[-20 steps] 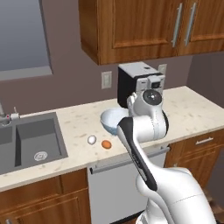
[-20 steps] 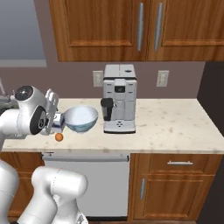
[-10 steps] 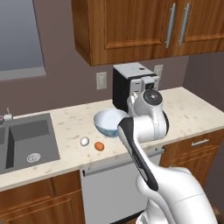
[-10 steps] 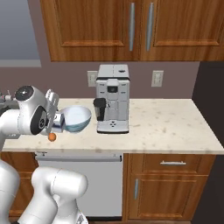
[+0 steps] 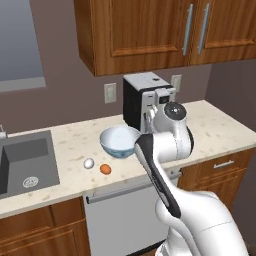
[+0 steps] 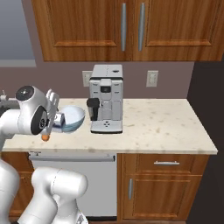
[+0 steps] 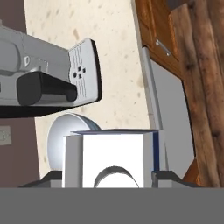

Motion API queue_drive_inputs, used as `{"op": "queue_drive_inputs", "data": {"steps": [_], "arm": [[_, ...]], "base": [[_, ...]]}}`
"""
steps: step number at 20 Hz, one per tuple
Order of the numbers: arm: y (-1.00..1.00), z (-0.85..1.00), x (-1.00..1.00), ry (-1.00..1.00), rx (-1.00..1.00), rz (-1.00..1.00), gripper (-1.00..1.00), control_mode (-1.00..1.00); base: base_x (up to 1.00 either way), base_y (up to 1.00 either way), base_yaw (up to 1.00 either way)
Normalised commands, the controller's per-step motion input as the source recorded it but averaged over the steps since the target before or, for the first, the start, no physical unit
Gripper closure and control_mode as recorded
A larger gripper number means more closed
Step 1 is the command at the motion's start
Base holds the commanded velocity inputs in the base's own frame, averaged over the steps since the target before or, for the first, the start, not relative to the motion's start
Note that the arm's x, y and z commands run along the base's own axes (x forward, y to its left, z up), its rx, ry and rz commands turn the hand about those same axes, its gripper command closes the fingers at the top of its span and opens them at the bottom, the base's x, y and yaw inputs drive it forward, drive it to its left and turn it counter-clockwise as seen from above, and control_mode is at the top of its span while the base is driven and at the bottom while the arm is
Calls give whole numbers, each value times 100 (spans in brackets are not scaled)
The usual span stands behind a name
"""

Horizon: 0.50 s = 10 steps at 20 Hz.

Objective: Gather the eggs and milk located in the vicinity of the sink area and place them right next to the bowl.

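- The counter (image 5: 220, 125) runs under the gripper, with the sink (image 5: 27, 162) set in it well off to the gripper's left.
- The coffee machine (image 6: 106, 98) sits just right of the gripper, up against the wall.
- The bowl (image 5: 119, 141) is right below and a bit past the gripper, next to the machine.
- The gripper (image 7: 109, 179) is clamped on the milk (image 7: 111, 159), one fingertip on each side of the carton, held above the counter close to the bowl.
- The white egg (image 5: 88, 163) and the orange-brown egg (image 5: 105, 169) lie side by side on the counter between bowl and sink, left of the gripper.
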Motion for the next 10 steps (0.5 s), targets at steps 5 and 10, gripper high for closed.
{"op": "queue_drive_inputs", "data": {"steps": [5,10], "arm": [[-39,0,3,0,9,4,100,-100],[-25,0,3,0,9,10,100,-100]], "base": [[0,0,0],[0,0,0]]}}
